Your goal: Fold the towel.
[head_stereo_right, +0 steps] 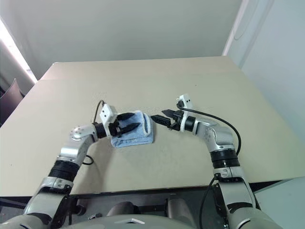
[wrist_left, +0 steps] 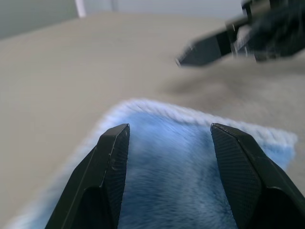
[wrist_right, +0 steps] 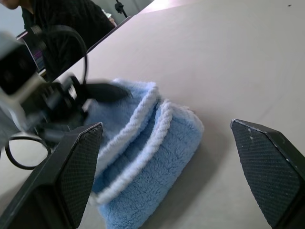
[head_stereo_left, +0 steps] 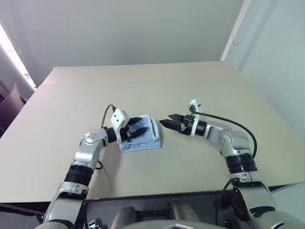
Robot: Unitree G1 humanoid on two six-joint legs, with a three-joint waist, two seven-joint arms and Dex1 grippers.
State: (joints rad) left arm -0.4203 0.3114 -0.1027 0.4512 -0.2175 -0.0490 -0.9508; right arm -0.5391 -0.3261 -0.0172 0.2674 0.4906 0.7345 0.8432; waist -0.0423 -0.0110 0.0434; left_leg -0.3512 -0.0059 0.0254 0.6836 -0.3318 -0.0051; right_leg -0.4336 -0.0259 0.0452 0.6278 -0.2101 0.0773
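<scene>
The towel (head_stereo_left: 145, 140) is a light-blue cloth with white edging, lying folded into a small thick bundle on the beige table (head_stereo_left: 157, 81). My left gripper (head_stereo_left: 143, 125) hovers low over the bundle's left part, pointing right, open. In the left wrist view its fingers (wrist_left: 112, 162) stand apart over the blue pile (wrist_left: 171, 162) with nothing clamped between them. My right gripper (head_stereo_left: 165, 119) is open wide just right of the towel, pointing at it and clear of the cloth. In the right wrist view the towel's stacked white edges (wrist_right: 143, 138) face that gripper.
The table has wide bare room behind and to both sides of the towel; its front edge (head_stereo_left: 157, 193) lies close to me. A person in dark clothing (wrist_right: 62, 19) sits beyond the table's far left side. A black cable (head_stereo_left: 107, 112) loops off my left wrist.
</scene>
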